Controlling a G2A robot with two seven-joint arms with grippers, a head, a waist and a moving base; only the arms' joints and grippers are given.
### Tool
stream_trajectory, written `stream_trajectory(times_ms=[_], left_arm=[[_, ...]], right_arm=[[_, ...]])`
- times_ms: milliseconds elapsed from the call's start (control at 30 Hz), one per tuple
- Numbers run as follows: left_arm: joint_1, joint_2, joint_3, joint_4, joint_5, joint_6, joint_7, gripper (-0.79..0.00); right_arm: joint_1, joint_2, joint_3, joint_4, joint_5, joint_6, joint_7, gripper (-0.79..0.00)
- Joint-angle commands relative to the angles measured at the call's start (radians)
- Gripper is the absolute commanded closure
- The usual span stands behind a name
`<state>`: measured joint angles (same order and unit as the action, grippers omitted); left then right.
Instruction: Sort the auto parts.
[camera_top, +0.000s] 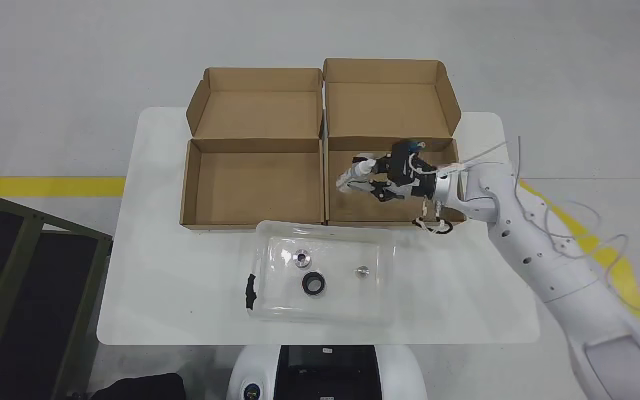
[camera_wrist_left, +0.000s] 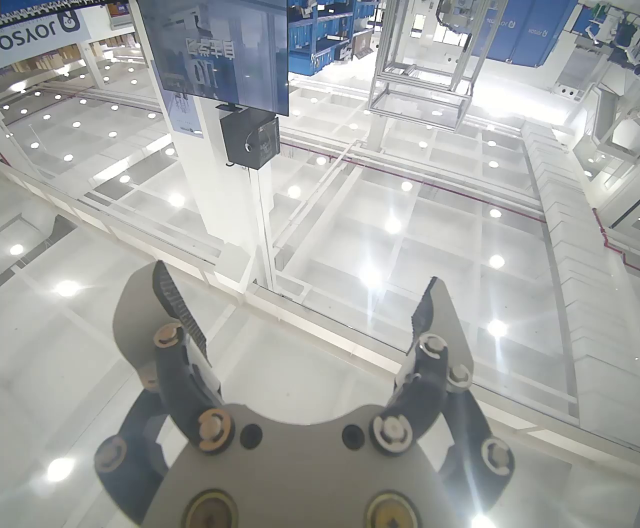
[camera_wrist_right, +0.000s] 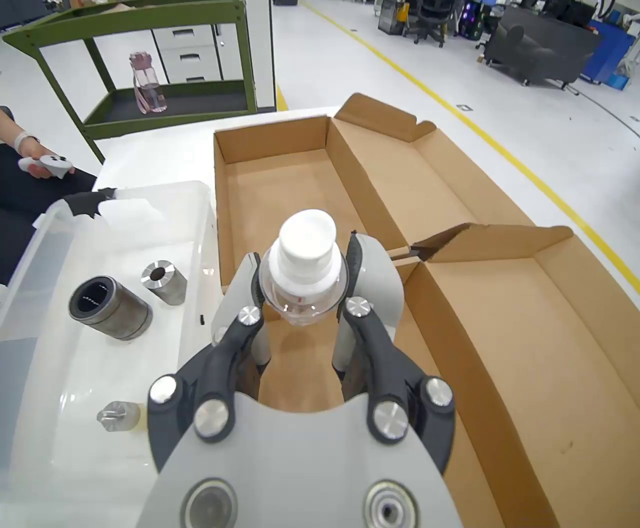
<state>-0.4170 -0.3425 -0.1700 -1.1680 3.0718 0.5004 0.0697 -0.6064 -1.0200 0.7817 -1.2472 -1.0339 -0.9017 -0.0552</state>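
three metal parts (camera_wrist_right: 110, 307) lie in the clear bin (camera_top: 262, 232) by the table's (camera_top: 160, 300) near edge. just beyond, your right gripper (camera_wrist_right: 304, 272) is clamped on a white-capped clear bottle (camera_wrist_right: 306, 245) above the right cardboard box (camera_top: 385, 145) at the far edge. your left gripper (camera_wrist_left: 297, 280) has its jaws apart.

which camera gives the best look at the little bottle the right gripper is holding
The right wrist view: the clear bottle with its white cap is held close up in the right gripper. From the top view it is tiny and hard to tell from the gripper. The left wrist view faces the ceiling.
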Motion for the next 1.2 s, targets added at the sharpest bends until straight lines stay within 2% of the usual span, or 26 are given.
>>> stream_trajectory(times_ms=[0,233,567,667,800,867,933,967,1000,1167], left_arm=[[0.0,0.0,0.0,0.0,0.0,0.0,0.0,-0.785],[0.0,0.0,0.0,0.0,0.0,0.0,0.0,-0.785],[0.0,0.0,0.0,0.0,0.0,0.0,0.0,-0.785],[0.0,0.0,0.0,0.0,0.0,0.0,0.0,-0.785],[0.0,0.0,0.0,0.0,0.0,0.0,0.0,-0.785],[0.0,0.0,0.0,0.0,0.0,0.0,0.0,-0.785],[0.0,0.0,0.0,0.0,0.0,0.0,0.0,-0.785],[0.0,0.0,0.0,0.0,0.0,0.0,0.0,-0.785],[0.0,0.0,0.0,0.0,0.0,0.0,0.0,-0.785],[0.0,0.0,0.0,0.0,0.0,0.0,0.0,-0.785]], right_arm=[[0.007,-0.006,-0.006,0.016,0.004,0.009,0.021,0.0],[0.035,-0.036,-0.041,0.087,0.004,0.036,0.068,0.0],[0.084,-0.083,-0.086,0.202,-0.021,0.072,0.074,0.0],[0.09,-0.096,-0.098,0.232,-0.033,0.086,0.071,-0.086],[0.093,-0.111,-0.111,0.261,-0.047,0.095,0.057,-0.142],[0.095,-0.118,-0.115,0.273,-0.056,0.097,0.051,-0.212],[0.097,-0.123,-0.117,0.283,-0.064,0.095,0.046,-0.36],[0.098,-0.125,-0.117,0.288,-0.066,0.093,0.044,-0.6],[0.099,-0.127,-0.117,0.292,-0.07,0.093,0.04,-0.785],[0.101,-0.134,-0.113,0.299,-0.088,0.085,0.026,-0.785]])
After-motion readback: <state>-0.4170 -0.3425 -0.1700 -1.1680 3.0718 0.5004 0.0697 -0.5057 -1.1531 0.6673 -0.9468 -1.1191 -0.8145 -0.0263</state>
